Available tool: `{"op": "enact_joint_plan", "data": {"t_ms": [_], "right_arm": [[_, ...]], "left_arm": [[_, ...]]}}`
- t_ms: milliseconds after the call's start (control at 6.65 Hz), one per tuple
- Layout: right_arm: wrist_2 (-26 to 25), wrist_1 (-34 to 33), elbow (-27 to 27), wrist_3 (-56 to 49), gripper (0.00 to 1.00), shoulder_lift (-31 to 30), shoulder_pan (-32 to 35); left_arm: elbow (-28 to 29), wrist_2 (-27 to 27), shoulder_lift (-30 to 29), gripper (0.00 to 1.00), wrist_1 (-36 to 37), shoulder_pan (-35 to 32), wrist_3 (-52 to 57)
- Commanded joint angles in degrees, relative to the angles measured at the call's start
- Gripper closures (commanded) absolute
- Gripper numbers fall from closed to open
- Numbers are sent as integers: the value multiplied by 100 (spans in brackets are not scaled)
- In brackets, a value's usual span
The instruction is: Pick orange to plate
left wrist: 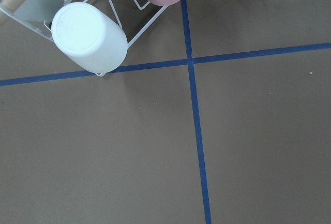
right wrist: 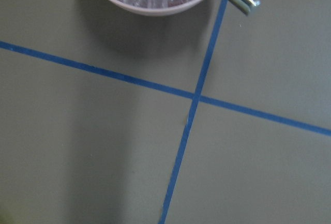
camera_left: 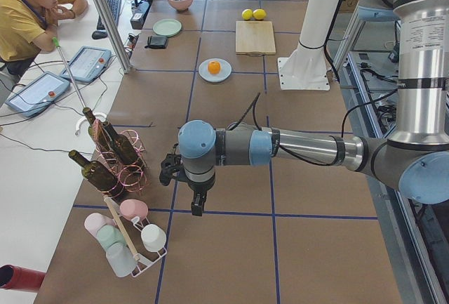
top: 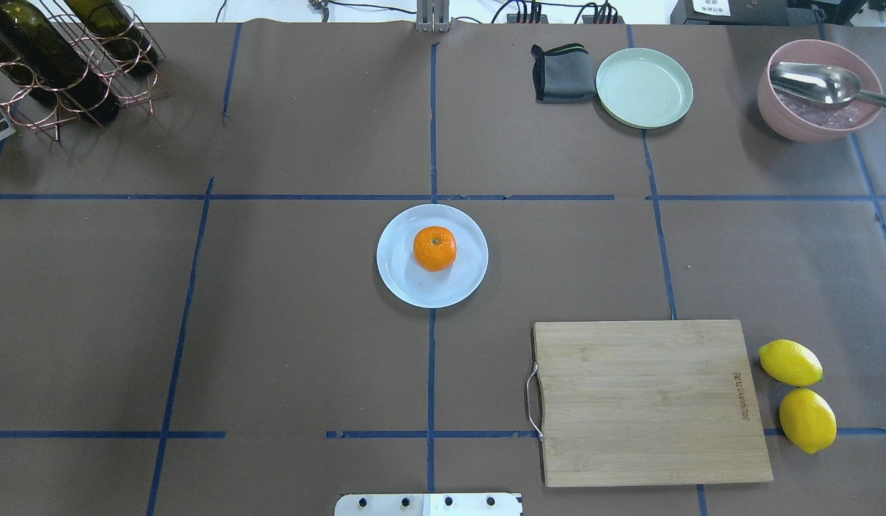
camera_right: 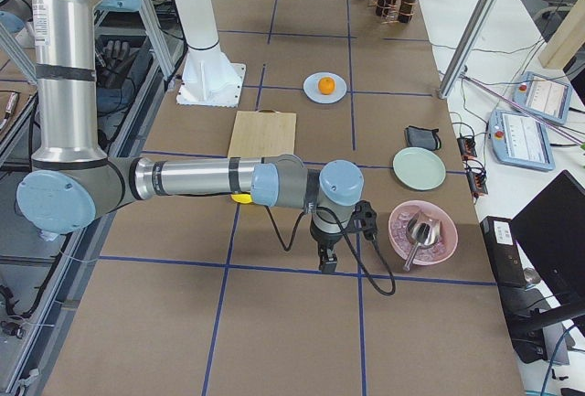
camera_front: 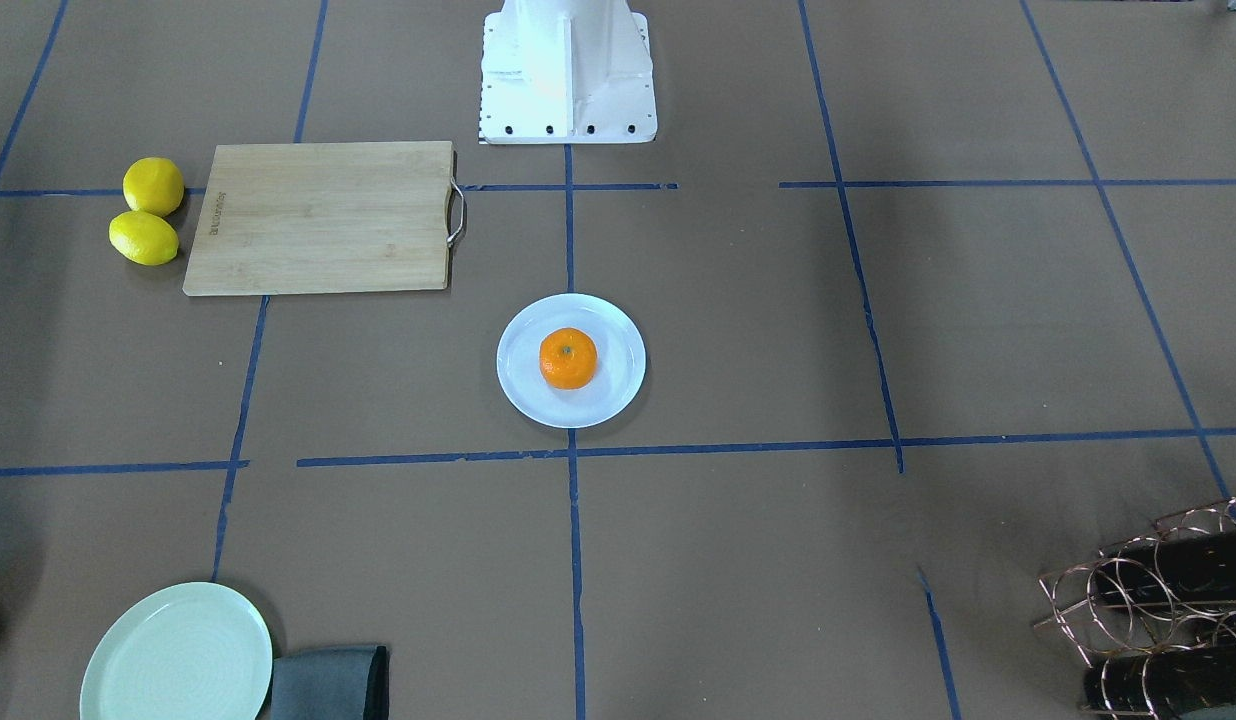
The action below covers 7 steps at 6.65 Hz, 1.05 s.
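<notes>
The orange (top: 434, 248) sits in the middle of the white plate (top: 396, 283) at the table's centre, stem dimple up; the orange (camera_front: 567, 358) and the plate (camera_front: 513, 385) show the same from the front. Neither gripper is near them. My left gripper (camera_left: 197, 209) hangs over the table's left end beside the cup rack, seen only in the exterior left view. My right gripper (camera_right: 326, 263) hangs over the right end near the pink bowl, seen only in the exterior right view. I cannot tell whether either is open or shut. No fingers show in the wrist views.
A wooden cutting board (top: 651, 401) lies near the robot with two lemons (top: 798, 394) beside it. A pale green plate (top: 644, 87), grey cloth (top: 561, 72) and pink bowl (top: 816, 89) with spoon stand far right. A bottle rack (top: 63, 64) stands far left, a cup rack (left wrist: 93, 32) by the left gripper.
</notes>
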Motion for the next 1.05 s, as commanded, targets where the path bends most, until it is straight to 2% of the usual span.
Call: {"op": "enact_joint_plan", "data": {"t_ms": [0,903], "right_arm": [[27,4,-165,23,0,-65,3],[53,12,-288,14,0,-92,3]], "left_arm": [[-26,-15,2,0,10,-2,2],[1,-7,2,0,9,6,2]]}}
